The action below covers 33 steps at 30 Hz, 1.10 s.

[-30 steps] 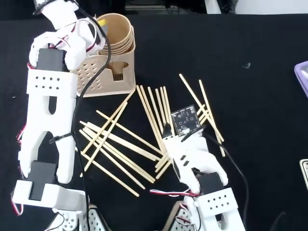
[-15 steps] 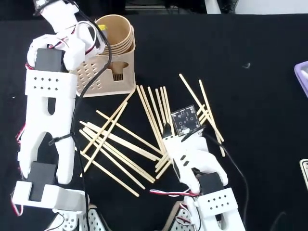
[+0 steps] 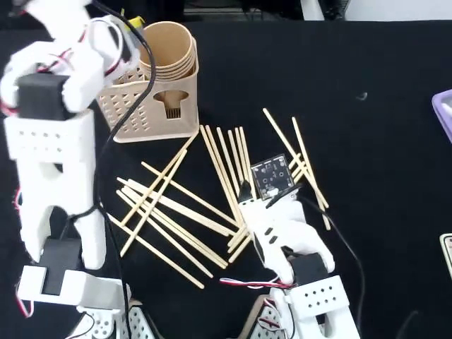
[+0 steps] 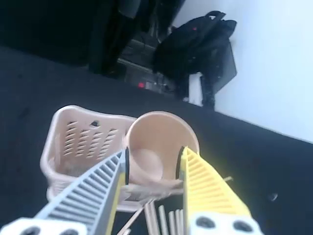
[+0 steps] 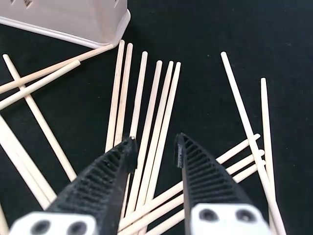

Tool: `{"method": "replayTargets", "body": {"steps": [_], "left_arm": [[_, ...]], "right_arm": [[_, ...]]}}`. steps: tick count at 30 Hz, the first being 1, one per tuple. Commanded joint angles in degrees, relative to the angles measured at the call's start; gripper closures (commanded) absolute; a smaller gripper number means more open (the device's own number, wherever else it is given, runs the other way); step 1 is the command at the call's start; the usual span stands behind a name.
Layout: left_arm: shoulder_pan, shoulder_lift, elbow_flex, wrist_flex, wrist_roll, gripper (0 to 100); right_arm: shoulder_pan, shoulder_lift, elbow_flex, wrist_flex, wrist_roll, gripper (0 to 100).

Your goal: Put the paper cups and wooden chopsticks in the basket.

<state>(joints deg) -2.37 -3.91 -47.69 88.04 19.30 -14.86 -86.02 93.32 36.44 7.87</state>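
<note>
Paper cups — tan, smooth, nested — sit in a perforated beige plastic basket. Slender pale wooden chopsticks lie scattered on the table. Left gripper and right gripper — fingers spread, empty.

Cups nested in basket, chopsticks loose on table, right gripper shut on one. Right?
No. The right gripper is open, its jaws apart above the chopsticks; the right wrist view shows it. The cups are nested in the basket, chopsticks loose on the table.

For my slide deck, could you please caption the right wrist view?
Open right gripper poised over loose wooden chopsticks on the black table, basket corner beyond.
</note>
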Motion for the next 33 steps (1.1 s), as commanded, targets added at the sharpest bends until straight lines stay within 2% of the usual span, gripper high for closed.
{"method": "replayTargets", "body": {"steps": [1, 5, 8, 12, 16, 21, 24, 28, 33], "left_arm": [[-4.44, -0.62, -6.81, 12.92, -7.56, 81], [-14.20, -1.23, 5.23, 12.84, -15.30, 81], [-19.65, -2.90, 17.89, 12.75, -15.21, 81], [-22.81, -8.97, 34.42, 11.34, -15.21, 81], [-22.99, -20.92, 57.27, 0.00, -15.21, 81], [-23.52, -36.66, 93.76, -29.63, -15.74, 81], [-21.76, -43.60, 109.14, -41.67, -15.65, 81], [-20.35, -50.29, 113.01, -40.44, -17.32, 81], [-20.44, -52.75, 118.73, -41.49, -14.86, 81]], "right_arm": [[0.97, -0.48, -1.10, -0.88, -0.09, 85.8], [2.02, -0.31, -6.46, 7.38, -0.35, 85.7], [2.11, 0.04, -9.01, 10.73, -0.26, 85.7], [2.37, 0.13, -10.15, 11.43, 0.00, 85.7], [4.40, 0.22, -17.45, 16.79, -0.35, 85.6], [8.18, 0.31, -29.58, 26.29, 0.09, 85.6], [8.18, 1.54, -33.98, 29.27, 0.44, 85.6], [8.44, 7.87, -42.59, 33.49, 3.16, 85.7], [8.09, 22.02, -48.92, 35.52, -2.20, 85.7]]}}
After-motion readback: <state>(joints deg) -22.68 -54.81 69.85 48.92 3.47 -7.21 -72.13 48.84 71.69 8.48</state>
